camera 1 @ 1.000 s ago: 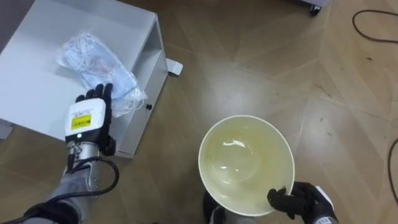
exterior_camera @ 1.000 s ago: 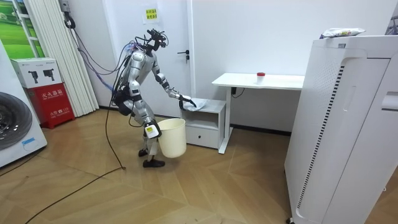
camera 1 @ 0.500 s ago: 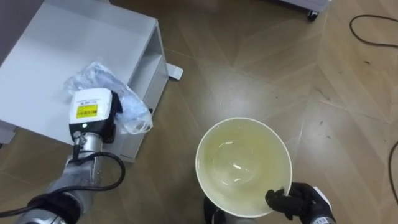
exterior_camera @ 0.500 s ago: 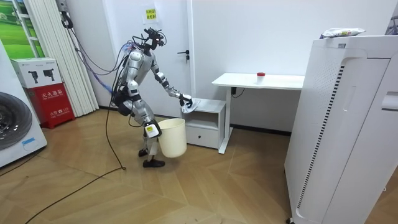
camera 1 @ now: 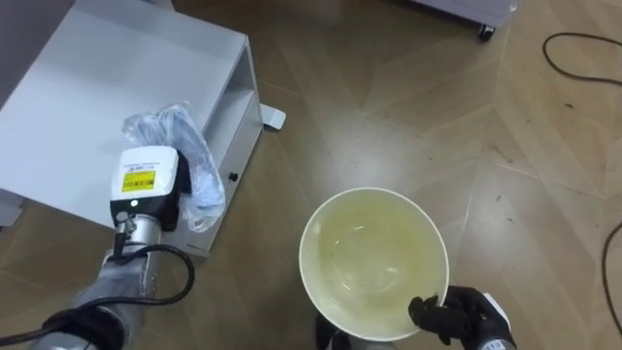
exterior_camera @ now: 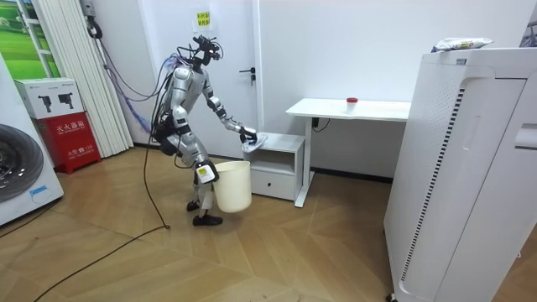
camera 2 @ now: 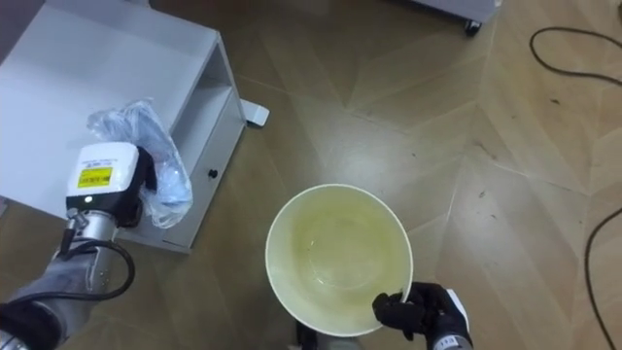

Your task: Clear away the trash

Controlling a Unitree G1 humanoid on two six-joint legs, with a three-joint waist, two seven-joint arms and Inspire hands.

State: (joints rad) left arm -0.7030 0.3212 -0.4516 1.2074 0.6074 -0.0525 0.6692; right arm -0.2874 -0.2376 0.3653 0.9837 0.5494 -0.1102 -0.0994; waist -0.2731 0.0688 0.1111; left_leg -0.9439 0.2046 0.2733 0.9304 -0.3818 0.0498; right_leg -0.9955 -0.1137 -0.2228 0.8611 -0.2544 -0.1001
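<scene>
Shift since a second ago: plastic bag (camera 1: pixel 199 165) no longer flat on top of the white cabinet (camera 1: pixel 78 87), now bunched and raised at mid left of the frame, over the cabinet's front edge. Left hand (camera 1: pixel 146 190) seen from its back, fingers curled into the crumpled clear film, bag hanging beside it. Lower centre: pale yellow bucket (camera 1: pixel 326 238), mouth up, inside bare. Right hand (camera 1: pixel 457 316) at the lower right, fingers clamped over the bucket's near rim. Wood floor (camera 1: pixel 389 117) between cabinet and bucket; dark cable (camera 1: pixel 573 44) at the upper right. Room view: robot bent forward at the low cabinet beside a white desk (exterior_camera: pixel 352 109), bucket held low by its legs.
</scene>
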